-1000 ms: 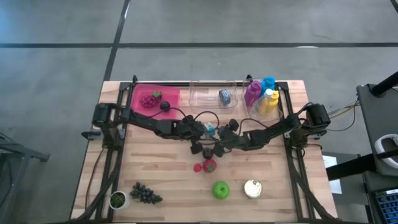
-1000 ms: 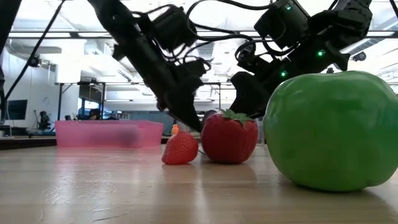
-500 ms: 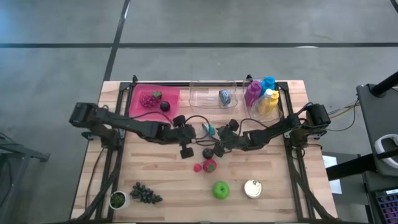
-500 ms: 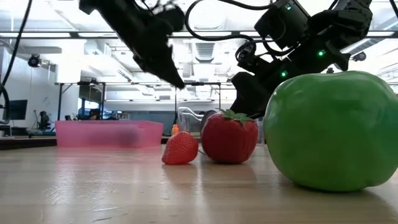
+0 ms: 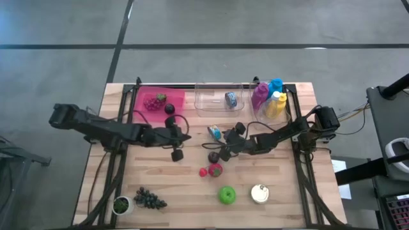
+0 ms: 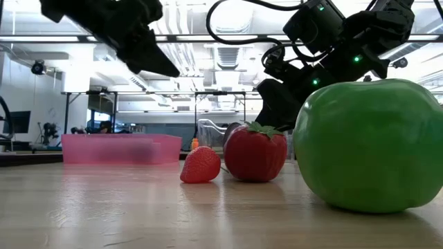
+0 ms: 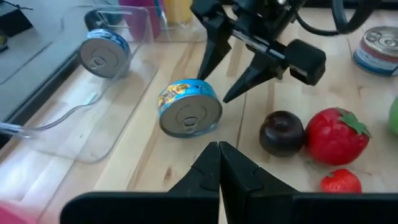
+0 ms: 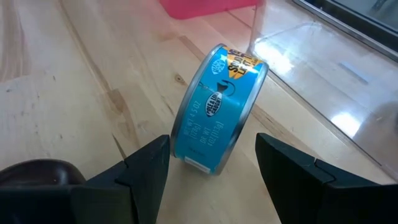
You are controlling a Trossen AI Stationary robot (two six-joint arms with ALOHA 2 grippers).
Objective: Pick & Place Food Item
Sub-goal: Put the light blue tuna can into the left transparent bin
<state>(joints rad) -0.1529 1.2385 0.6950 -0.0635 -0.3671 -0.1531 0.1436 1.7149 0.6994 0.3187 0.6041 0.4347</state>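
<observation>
A blue tin can (image 8: 217,121) lies on its curved side on the wood, near the clear tray (image 5: 214,102). My right gripper (image 8: 212,142) is open, one finger on each side of the can's near end, not touching as far as shows; the left wrist view shows the can (image 7: 189,109) too. My left gripper (image 7: 219,165) is shut on nothing, up off the table and left of the can (image 5: 214,132). A dark plum (image 5: 213,156) and a strawberry and a tomato rest on the table nearer the front.
A green apple (image 5: 226,195), a tin (image 5: 259,193), dark grapes (image 5: 150,199) and a small pot (image 5: 120,204) sit along the near edge. The pink tray (image 5: 176,97) holds fruit at the far left. A second can (image 5: 231,99) lies in the clear tray, and bottles (image 5: 268,96) stand far right.
My left gripper, shut throughout, has drawn back from beside the can toward the table's left edge and risen. My right gripper has kept still, open at the can.
</observation>
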